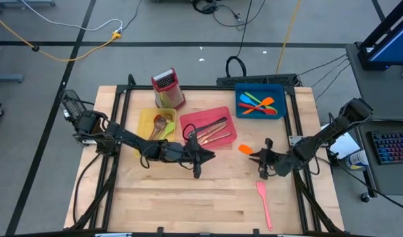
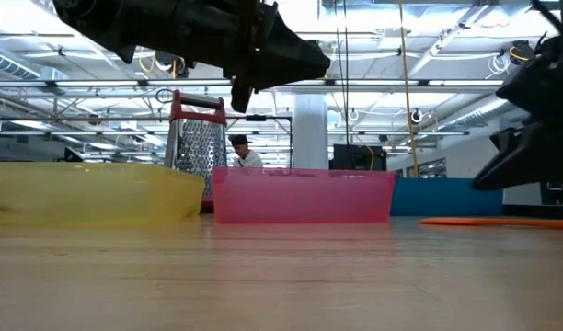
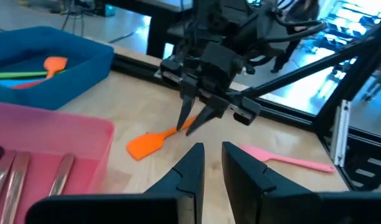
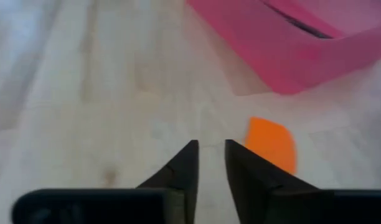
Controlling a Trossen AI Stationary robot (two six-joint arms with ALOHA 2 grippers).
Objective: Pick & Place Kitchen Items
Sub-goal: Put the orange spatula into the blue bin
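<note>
An orange spatula [image 1: 244,149] lies flat on the wooden table, right of the pink tray [image 1: 229,117]; it also shows in the left wrist view [image 3: 147,144] and the right wrist view [image 4: 272,144]. My right gripper [image 1: 252,157] hangs just above the spatula's handle, its fingers a little apart and empty, clear of the table in the low view [image 2: 502,170]. My left gripper [image 1: 211,157] hovers at the pink tray's near right corner, facing the right gripper, narrowly open and empty [image 3: 212,163]. A pink spatula [image 1: 263,201] lies flat near the table's front right.
The pink tray holds metal cutlery [image 1: 213,130]. A yellow tray [image 1: 143,122] holds light green and copper-coloured utensils. A blue tray [image 1: 280,89] at the far right holds coloured utensils. A red-topped grater [image 1: 166,89] stands at the far edge. Bare wood stretches along the near edge.
</note>
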